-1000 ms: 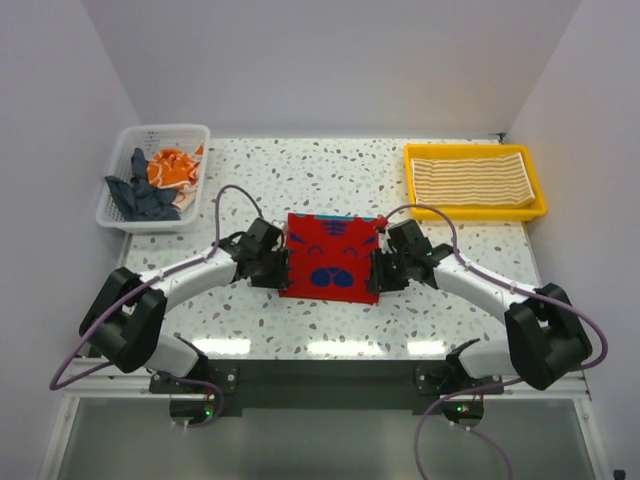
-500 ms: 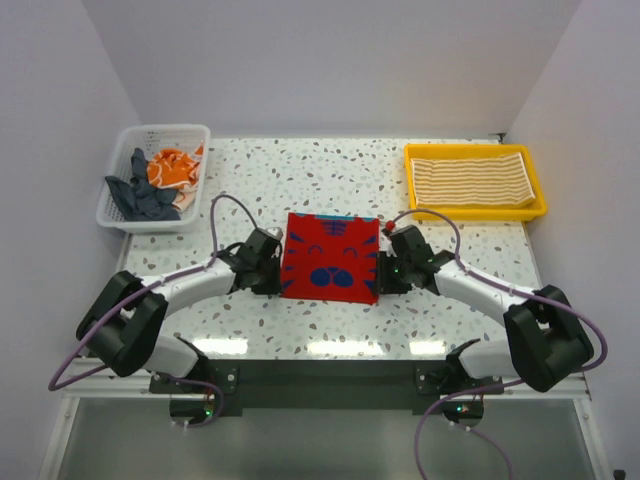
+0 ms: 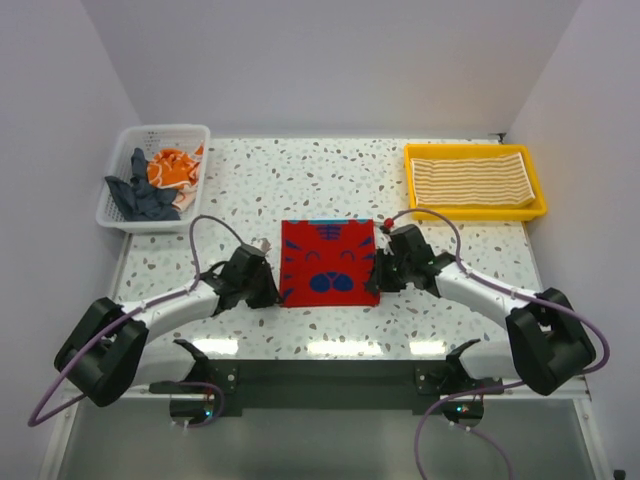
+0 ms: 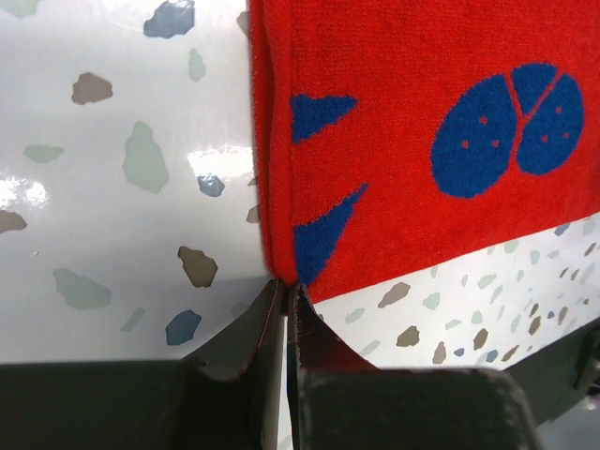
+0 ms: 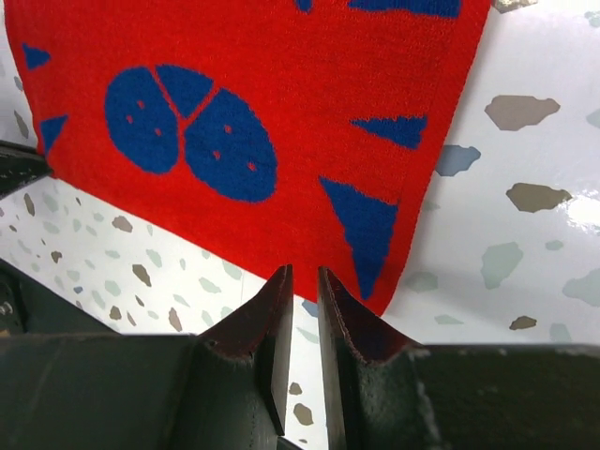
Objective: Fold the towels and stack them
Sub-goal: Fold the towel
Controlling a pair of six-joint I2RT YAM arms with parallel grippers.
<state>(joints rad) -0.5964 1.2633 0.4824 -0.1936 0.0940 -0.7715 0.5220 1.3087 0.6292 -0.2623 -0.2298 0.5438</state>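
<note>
Top view: red towel w/ blue marks is lying flat between both claws. Left claw is pinching its near corner, jaws together on the cloth, it seems. Right claw is sitting just short of the other near corner, jaws a sliver apart, nothing in them. Well beyond right claw, striped towel is lying folded in yellow tray: 1 done. Well beyond left claw, orange towel & grey towel are sitting crumpled in basket: 2+ left.

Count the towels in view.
4: red towel mid-table, striped towel in the yellow tray, orange towel and dark grey towel in the white basket; others may hide beneath.
</note>
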